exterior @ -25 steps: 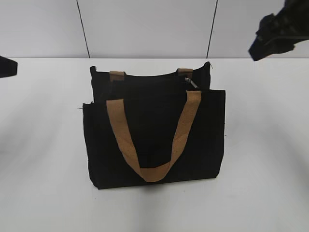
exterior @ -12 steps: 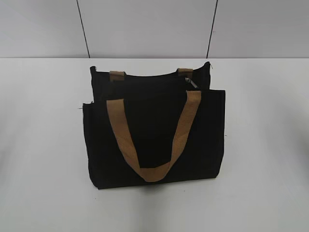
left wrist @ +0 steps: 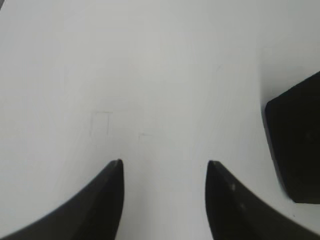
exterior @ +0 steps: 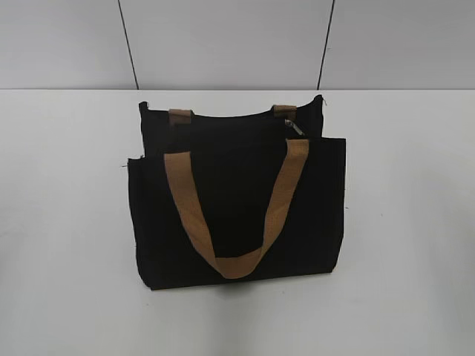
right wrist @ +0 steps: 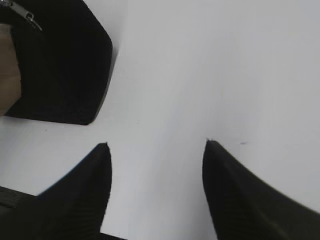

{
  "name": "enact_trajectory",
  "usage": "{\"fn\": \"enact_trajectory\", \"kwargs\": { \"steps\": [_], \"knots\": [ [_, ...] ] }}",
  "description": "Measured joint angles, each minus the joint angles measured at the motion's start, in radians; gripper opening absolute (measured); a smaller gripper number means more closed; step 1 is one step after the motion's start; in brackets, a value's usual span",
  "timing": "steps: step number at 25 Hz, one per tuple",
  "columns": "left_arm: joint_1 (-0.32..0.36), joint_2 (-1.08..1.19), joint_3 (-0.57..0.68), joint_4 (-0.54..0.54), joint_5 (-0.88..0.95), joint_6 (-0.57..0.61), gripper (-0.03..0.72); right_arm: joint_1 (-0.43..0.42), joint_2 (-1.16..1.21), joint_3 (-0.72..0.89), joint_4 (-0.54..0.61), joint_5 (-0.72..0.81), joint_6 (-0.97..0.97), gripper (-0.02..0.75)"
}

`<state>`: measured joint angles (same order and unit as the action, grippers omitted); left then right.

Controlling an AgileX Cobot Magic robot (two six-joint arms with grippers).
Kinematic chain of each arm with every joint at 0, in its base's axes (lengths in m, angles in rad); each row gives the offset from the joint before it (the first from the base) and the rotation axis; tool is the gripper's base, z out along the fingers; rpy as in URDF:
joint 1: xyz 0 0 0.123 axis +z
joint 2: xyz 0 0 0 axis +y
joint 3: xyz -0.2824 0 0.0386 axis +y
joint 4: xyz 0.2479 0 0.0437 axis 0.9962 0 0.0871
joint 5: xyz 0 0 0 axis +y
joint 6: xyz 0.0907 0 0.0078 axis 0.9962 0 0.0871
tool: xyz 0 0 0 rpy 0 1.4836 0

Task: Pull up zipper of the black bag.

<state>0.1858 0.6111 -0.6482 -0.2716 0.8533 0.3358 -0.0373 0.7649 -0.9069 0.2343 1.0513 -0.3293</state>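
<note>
Gripper (left wrist: 164,165) spread, empty; black bag (exterior: 236,215) unlabelled.

The black bag (exterior: 237,215) lies flat near the middle of the white table, its bottom edge toward the near edge and its top toward the far edge. It is a rectangular fabric tote with a front pocket panel; one tan strap handle loops down across the front. The zipper (exterior: 296,128), a small silver pull tab, sits at the bag's top right.

White table (exterior: 67,297) — black bag (exterior: 237,215) flat on it
</note>
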Motion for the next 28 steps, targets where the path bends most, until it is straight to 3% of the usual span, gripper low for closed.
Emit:
{"fn": "enact_trajectory", "kwargs": {
  "steps": [11,19,23,28],
  "knots": [
    [-0.020,-0.278,0.047,-0.108,0.183,0.049,0.381,0.000,-0.317,0.206,0.011,0.056,0.000,0.452],
    [-0.039,-0.477,0.048,-0.051,0.349,0.046,0.348,0.000,-0.522,0.285,0.022,0.101,0.000,0.452],
    [-0.097,-0.520,0.048,-0.030,0.367,0.032,0.347,0.000,-0.609,0.292,0.019,0.116,-0.003,0.452],
    [-0.230,-0.520,0.049,0.009,0.369,0.031,0.347,0.011,-0.635,0.292,-0.029,0.141,-0.005,0.452]
  ]
}}
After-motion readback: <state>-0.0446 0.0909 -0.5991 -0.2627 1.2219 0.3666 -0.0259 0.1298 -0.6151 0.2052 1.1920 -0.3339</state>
